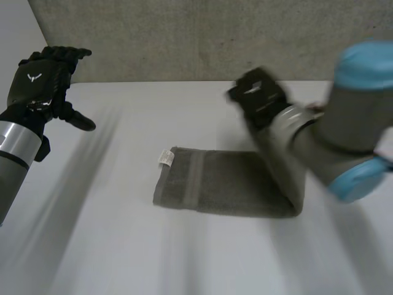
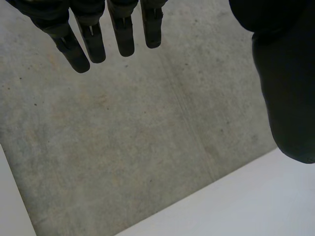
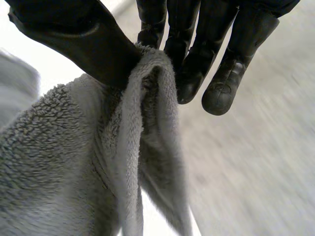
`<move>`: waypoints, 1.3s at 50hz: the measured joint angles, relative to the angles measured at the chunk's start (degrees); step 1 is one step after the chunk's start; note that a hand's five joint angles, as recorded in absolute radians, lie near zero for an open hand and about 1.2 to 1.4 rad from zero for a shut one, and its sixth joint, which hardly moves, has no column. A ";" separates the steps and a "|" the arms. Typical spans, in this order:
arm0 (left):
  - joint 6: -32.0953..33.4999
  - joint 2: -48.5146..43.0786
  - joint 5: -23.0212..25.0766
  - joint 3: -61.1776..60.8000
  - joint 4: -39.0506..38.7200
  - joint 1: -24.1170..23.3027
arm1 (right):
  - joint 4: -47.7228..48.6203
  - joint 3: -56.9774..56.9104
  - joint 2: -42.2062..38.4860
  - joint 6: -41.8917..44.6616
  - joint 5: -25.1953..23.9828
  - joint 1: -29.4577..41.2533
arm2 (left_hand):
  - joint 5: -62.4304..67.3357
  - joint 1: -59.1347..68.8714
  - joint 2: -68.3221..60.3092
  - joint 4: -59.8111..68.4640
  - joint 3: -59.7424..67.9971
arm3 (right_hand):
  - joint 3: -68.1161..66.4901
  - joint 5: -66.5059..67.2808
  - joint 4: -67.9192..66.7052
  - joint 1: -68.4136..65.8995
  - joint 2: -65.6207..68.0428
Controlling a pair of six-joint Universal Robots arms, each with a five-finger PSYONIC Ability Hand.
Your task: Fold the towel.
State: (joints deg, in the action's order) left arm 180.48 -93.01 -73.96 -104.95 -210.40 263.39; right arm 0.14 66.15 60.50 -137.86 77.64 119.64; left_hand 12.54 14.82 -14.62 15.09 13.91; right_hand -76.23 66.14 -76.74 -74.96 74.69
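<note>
Grey terry towel (image 1: 215, 184), folded strip on white table (image 1: 110, 246); 1 end pinched between thumb and fingers of right hand (image 1: 259, 97), lifted. Left hand (image 1: 42, 78) relaxed, empty, well apart. Risk: shallow pinch slips, layers fall open.

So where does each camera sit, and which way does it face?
Head view: behind and between the arms, looking down at the white table and grey terry towel; both arms, black left hand and black right hand show.
Left wrist view: on the left wrist, facing the grey speckled wall past its open hand's straight fingers.
Right wrist view: on the right wrist, facing its hand pinching the towel.
Shared: head and right wrist views show the towel; head and left wrist, the wall.
</note>
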 measured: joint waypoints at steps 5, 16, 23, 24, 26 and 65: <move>-0.60 -0.54 -1.17 0.89 -0.03 -1.50 | 3.75 0.24 -6.78 1.06 -0.11 8.60 | 0.00 0.00 0.00 0.00 0.00 | 0.00 0.00 0.00 0.00 0.00; -0.15 -2.83 -1.31 1.42 -0.48 -4.73 | 4.19 2.30 -10.01 0.16 -3.01 11.53 | 0.00 0.00 0.00 0.00 0.00 | 53.61 -55.07 54.15 52.76 -52.63; 0.01 -5.55 -1.61 3.38 -0.54 -7.81 | 3.79 7.76 -3.42 -3.12 -3.18 9.11 | 0.00 0.00 0.00 0.00 0.00 | 62.28 -64.95 62.13 61.44 -60.17; 0.02 -6.04 -1.74 3.76 -0.52 -8.42 | 3.71 8.82 -2.19 -3.93 -3.09 8.25 | 0.00 0.00 0.00 0.00 0.00 | 62.28 -64.96 62.13 61.45 -60.17; 0.04 -6.97 -2.10 4.48 -0.49 -9.62 | 3.52 10.92 0.13 -5.78 -3.08 6.27 | 0.01 0.00 0.00 0.00 0.00 | 62.28 -65.01 62.13 61.48 -60.16; 14.21 -38.91 -13.66 28.37 8.27 -36.15 | 3.69 40.03 14.55 -15.86 -3.90 -12.34 | 0.20 0.00 0.00 0.00 0.00 | 62.29 -65.20 62.10 61.66 -60.17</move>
State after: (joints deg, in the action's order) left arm 194.69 -131.91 -87.62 -76.58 -202.13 227.24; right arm 3.83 106.18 75.06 -153.72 73.74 107.30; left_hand 12.74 14.82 -14.62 15.09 13.91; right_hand -13.94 0.95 -14.64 -13.30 14.52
